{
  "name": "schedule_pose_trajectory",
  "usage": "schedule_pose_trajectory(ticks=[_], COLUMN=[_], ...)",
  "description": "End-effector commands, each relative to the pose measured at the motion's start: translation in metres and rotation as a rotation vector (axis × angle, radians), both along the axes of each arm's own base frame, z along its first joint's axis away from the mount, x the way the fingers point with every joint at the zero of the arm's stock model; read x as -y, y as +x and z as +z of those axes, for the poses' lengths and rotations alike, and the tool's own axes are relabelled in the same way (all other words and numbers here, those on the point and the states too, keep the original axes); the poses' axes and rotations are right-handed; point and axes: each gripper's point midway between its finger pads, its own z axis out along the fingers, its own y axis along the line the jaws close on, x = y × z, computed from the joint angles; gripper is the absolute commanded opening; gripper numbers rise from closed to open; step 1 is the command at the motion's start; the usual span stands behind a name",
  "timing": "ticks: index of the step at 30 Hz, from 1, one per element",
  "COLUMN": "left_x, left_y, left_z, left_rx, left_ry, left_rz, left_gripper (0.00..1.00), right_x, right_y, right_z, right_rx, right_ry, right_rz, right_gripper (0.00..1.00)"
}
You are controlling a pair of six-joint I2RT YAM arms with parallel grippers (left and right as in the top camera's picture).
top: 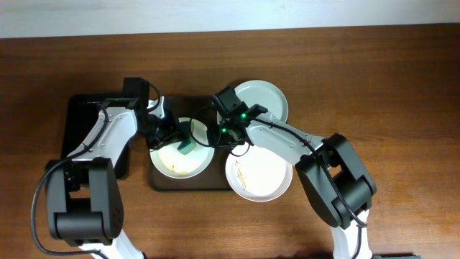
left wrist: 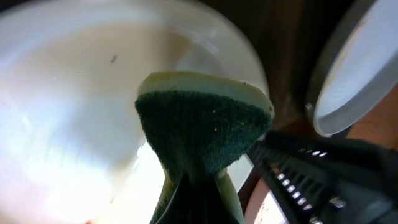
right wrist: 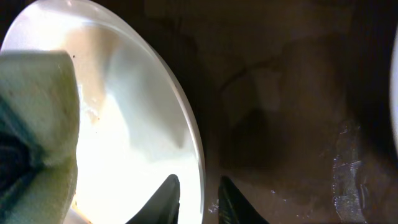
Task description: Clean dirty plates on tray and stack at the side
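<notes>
A white plate (top: 172, 160) with brownish smears lies on the dark brown tray (top: 159, 181). My left gripper (top: 180, 138) is shut on a green and yellow sponge (top: 188, 147), which is held just above this plate; in the left wrist view the sponge (left wrist: 202, 127) hangs over the plate (left wrist: 62, 93). My right gripper (top: 220, 139) is open around this plate's right rim (right wrist: 198, 163), one finger on each side (right wrist: 198, 198). A second white plate (top: 260, 174) with smears overhangs the tray's right edge. A white plate (top: 264, 99) lies at the back right.
A smaller black tray (top: 79, 115) stands to the left of the brown tray, under my left arm. Both arms cross over the brown tray. The wooden table (top: 402, 86) reaches to a white edge at the back.
</notes>
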Motion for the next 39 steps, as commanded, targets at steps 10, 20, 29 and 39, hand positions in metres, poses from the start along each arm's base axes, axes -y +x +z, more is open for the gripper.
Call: schedule_pose_trajectory(ticks=[10,20,29,39], left_x=[-0.01,-0.027,-0.062,-0.085], left_y=[0.005,0.043,0.075,0.075], left_z=[-0.003,0.042,0.073,0.061], left_rx=[0.019,0.118,0.227,0.214], left_ry=[0.061,0.008,0.022,0.182], left_rz=[-0.009,0.05,0.127,0.159], left_gripper=[0.01,0.0,0.01,0.01], right_x=[-0.002,0.043,0.091,0.108], right_y=[0.0,0.042,0.05,0.042], right_z=[-0.011,0.076,0.14,0.184], right_rx=[-0.02,0.188,0.337,0.642], right_ry=[-0.004,-0.083,-0.391,-0.857], right_rz=[0.01,-0.031,-0.052,-0.158], right_gripper=[0.04,0.04,0.04,0.04])
